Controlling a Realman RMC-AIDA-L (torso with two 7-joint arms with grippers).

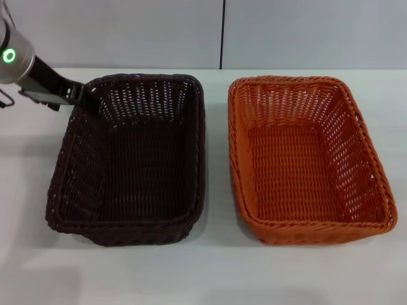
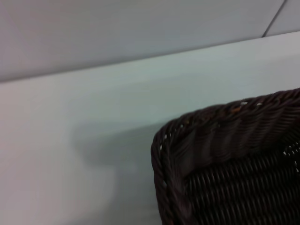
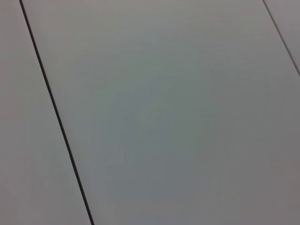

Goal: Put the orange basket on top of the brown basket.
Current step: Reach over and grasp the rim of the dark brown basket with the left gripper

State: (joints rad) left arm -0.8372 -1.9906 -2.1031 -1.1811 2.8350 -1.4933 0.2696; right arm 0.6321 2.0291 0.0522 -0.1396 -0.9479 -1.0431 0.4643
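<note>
Jaws of left gripper (image 1: 88,98) touch brown basket (image 1: 137,159) far-left corner.

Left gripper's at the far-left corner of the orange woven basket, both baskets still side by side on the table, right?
Not quite. In the head view the left gripper is at the far-left corner of the dark brown woven basket, not the bright orange woven basket. The baskets do sit side by side on the white table.

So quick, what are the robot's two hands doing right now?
Left hand: at the far left corner of the brown basket, on its rim; open or closed cannot be told.
Right hand: not in view.
</note>
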